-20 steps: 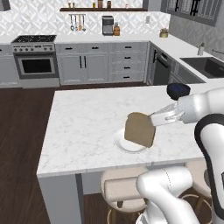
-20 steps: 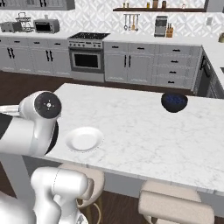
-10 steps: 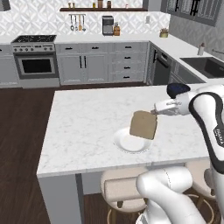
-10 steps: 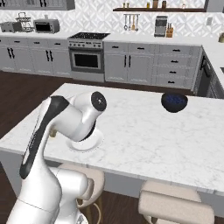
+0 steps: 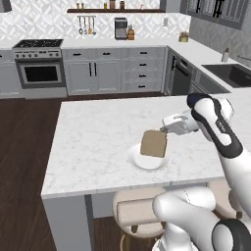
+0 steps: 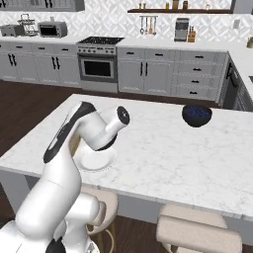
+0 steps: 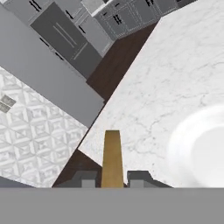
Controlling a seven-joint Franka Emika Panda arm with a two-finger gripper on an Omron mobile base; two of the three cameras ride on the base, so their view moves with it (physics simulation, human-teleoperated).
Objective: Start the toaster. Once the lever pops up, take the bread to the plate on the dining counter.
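Tan-brown and flat, the bread [image 5: 153,143] hangs upright in the air, pinched at its upper right corner by the claw [image 5: 163,129], whose two dark tips are clenched on the slice. In the hand view the bread [image 7: 112,158] shows edge-on as a narrow golden strip rising between the two fingertips [image 7: 87,178], which press against it from both sides. The slice is off to one side of the plate [image 5: 148,159], a small round white dish lying on the desk [image 5: 93,142], the large white marble island with an overhanging edge; its lower edge overlaps the plate only in the left base view. From the right base view the plate [image 6: 96,159] lies partly behind the arm, near the desk's front edge. A dark blue bowl [image 6: 197,115] stands well apart from it, toward the far side of the marble top. Below the overhang two pale stools [image 6: 190,230] are tucked in. Beyond the island, grey cabinets run along the wall, with a stove [image 5: 40,64] among them and a shelf [image 5: 116,10] above.
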